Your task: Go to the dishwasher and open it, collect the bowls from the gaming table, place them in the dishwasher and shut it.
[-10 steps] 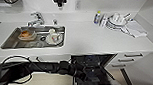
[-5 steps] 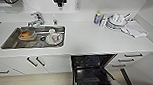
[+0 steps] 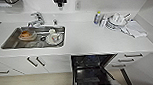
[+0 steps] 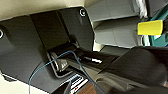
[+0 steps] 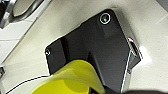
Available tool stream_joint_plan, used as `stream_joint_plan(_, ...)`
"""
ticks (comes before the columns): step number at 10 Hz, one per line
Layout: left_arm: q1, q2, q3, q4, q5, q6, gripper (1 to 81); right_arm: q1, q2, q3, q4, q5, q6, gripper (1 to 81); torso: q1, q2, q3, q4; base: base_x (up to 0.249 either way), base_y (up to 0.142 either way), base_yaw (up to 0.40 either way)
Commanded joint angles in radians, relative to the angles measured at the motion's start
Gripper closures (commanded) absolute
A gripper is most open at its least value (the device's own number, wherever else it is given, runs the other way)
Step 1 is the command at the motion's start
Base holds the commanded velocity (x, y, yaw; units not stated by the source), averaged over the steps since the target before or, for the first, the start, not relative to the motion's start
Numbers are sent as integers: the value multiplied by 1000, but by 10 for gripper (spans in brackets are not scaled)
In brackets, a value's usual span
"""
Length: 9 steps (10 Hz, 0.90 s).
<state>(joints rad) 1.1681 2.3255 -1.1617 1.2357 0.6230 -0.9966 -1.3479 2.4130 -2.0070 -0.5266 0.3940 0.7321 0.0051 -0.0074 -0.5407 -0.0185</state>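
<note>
Head view: the dishwasher [image 3: 92, 71] stands open beneath the white bench [image 3: 92, 38], its door lowered and its dark interior with racks exposed. White cabinet fronts with dark bar handles [image 3: 31, 61] flank it. A rectangular steel sink [image 3: 11, 40] set in the bench holds crockery, with a chrome tap [image 3: 36, 18] behind it; a bottle [image 3: 97, 17] and stacked dishes [image 3: 116, 21] stand towards the bench's far right. Right wrist view: a curved, smooth yellow object [image 5: 72, 80] lies close to the camera. Whether either gripper is wide or narrow cannot be told.
</note>
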Motion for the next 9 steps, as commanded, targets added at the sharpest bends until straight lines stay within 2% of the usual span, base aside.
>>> stream_joint_plan(1,123,115,-425,154,-345,-93,10,115,-140,167,-15,-26,88,811,0,0,0,0,0,0,0)
stream_joint_plan(4,166,187,-624,125,-433,-99,10,207,-200,263,-16,-30,171,811,0,0,0,0,0,0,0)
stream_joint_plan(6,190,235,-775,108,-546,-99,10,249,-228,306,-16,-32,213,811,0,0,0,0,0,0,0)
stream_joint_plan(8,235,290,-966,67,-743,-97,10,302,-231,318,-18,-35,253,811,0,0,0,0,0,0,0)
stream_joint_plan(9,258,339,-1130,35,-932,-96,10,336,-231,337,-18,-49,271,811,0,0,0,0,0,0,0)
